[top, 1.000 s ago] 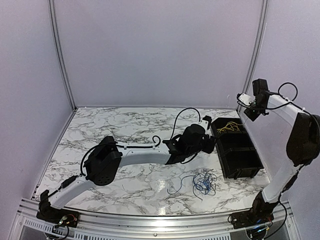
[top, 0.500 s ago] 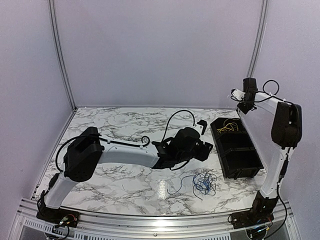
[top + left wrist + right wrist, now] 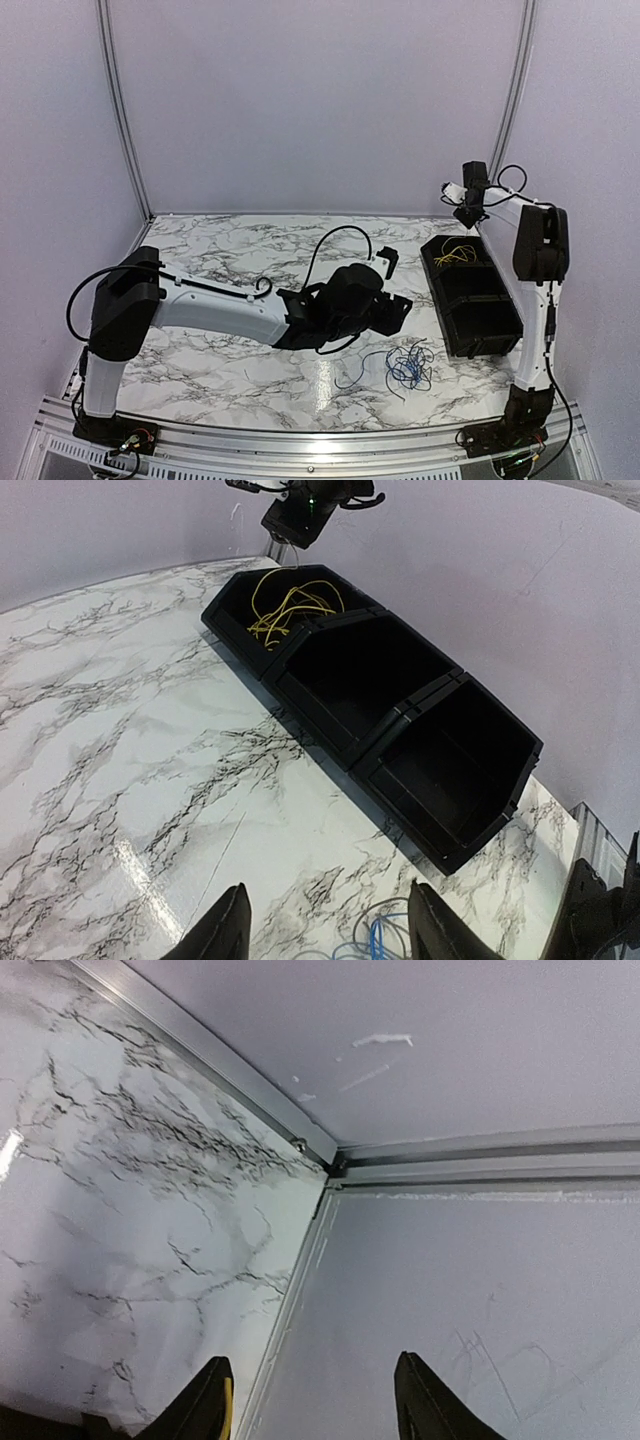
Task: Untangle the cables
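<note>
Nothing readable here, folks: no text, label, brand or number shows on the black bin [image 3: 480,316] at 3 o'clock or the marble desk [image 3: 230,250].

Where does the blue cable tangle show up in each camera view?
Top external: blue cable tangle lies lower centre-right, in front of the bin.
Left wrist: the tangle is at the bottom edge, just right of centre, cut off.
Right wrist: not in it.
Shared landmark: black bin, in the top and left wrist views.

Marble table [image 3: 230,250]; blue cables [image 3: 408,365]; bin [image 3: 490,347]
</note>
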Action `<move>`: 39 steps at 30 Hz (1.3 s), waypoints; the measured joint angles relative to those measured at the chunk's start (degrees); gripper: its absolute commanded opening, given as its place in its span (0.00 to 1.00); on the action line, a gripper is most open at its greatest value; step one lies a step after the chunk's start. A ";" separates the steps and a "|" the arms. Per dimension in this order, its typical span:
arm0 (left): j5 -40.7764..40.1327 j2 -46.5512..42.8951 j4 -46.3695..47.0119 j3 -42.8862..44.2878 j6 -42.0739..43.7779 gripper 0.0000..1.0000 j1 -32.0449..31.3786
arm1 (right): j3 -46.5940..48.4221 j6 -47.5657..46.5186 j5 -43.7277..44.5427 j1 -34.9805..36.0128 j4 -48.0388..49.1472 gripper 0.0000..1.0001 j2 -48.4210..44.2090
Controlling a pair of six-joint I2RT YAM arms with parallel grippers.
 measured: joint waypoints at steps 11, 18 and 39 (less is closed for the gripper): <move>-3.04 -5.84 -0.07 -9.57 -2.69 0.59 -0.50 | 10.36 0.31 -2.43 11.52 1.44 0.70 8.55; -5.92 -10.23 -0.02 -12.79 -3.69 0.63 -0.72 | 16.55 6.73 -15.61 15.67 -2.62 0.76 10.21; -8.70 -16.04 -0.11 -20.20 -7.10 0.65 -0.72 | 1.29 8.00 -36.44 10.75 -19.52 0.41 -20.24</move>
